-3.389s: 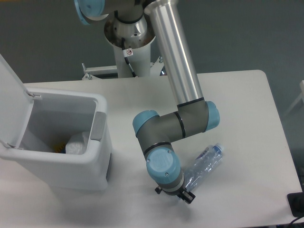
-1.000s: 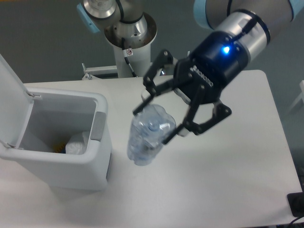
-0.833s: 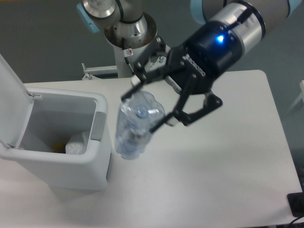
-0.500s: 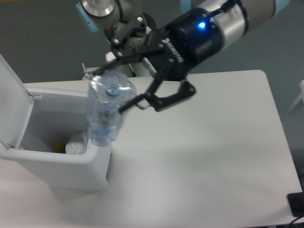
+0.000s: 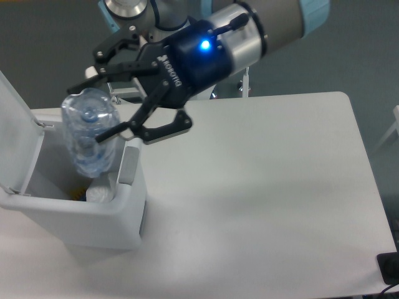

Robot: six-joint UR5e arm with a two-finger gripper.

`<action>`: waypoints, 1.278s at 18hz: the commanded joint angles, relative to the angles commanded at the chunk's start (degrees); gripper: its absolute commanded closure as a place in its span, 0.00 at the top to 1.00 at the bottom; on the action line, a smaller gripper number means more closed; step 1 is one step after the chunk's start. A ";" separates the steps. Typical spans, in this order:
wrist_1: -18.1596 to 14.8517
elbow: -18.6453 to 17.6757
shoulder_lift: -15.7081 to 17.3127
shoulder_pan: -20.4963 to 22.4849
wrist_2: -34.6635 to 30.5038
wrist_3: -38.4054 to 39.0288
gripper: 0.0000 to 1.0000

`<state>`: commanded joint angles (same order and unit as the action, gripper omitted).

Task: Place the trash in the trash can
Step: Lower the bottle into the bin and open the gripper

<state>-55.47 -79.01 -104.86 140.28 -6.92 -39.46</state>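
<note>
trash can (image 5: 128, 212) open-topped, wrapper (image 5: 100, 190) perhaps inside

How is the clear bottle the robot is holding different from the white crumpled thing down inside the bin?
The crushed clear plastic bottle is see-through; the crumpled white wrapper is opaque. The bottle hangs in the gripper above the open white plastic bin; the wrapper lies inside it. The bottle looks larger. Both are crumpled trash.
</note>
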 joint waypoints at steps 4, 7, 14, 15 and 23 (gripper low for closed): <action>0.53 -3.34 0.09 -4.13 -6.16 -4.12 0.33; 0.62 -5.45 0.44 -5.28 -7.92 -6.77 0.35; 0.71 -12.48 3.52 -6.07 -8.98 -15.91 0.90; 0.54 -12.57 3.78 -6.07 -8.98 -15.74 0.99; 0.27 -12.93 5.54 -3.35 -9.16 -11.08 1.00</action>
<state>-55.20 -91.94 -99.32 136.92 -16.08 -50.54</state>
